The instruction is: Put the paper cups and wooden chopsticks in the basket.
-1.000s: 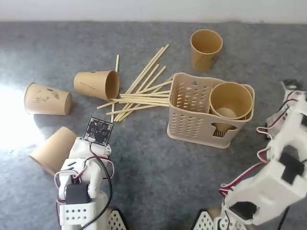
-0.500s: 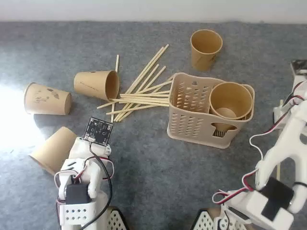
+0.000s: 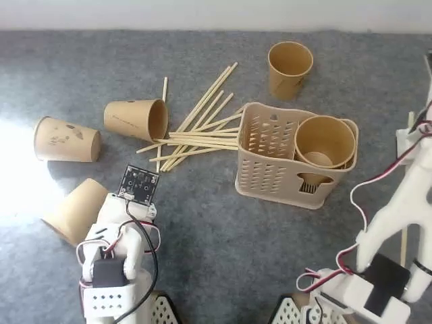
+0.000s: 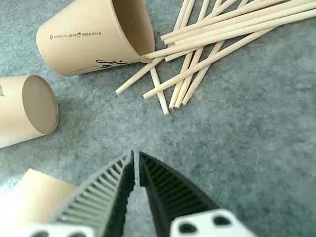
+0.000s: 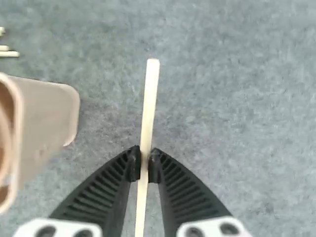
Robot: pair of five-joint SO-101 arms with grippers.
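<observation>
A beige basket stands mid-table with one paper cup inside it. Another cup stands upright behind it. Three cups lie on their sides at the left. A pile of wooden chopsticks fans out left of the basket. My right gripper is shut on a single chopstick, held over the carpet just right of the basket's corner. My left gripper is shut with nothing in it, near the lying cups and the chopstick ends.
Grey carpet covers the table. The right arm stands tall along the right edge, the left arm at the front left. Bare carpet lies in front of the basket, between the two arms.
The right arm has unfolded and swung up toward the right edge, its wrist going out past the frame's edge. The left arm, cups and basket have not moved.
</observation>
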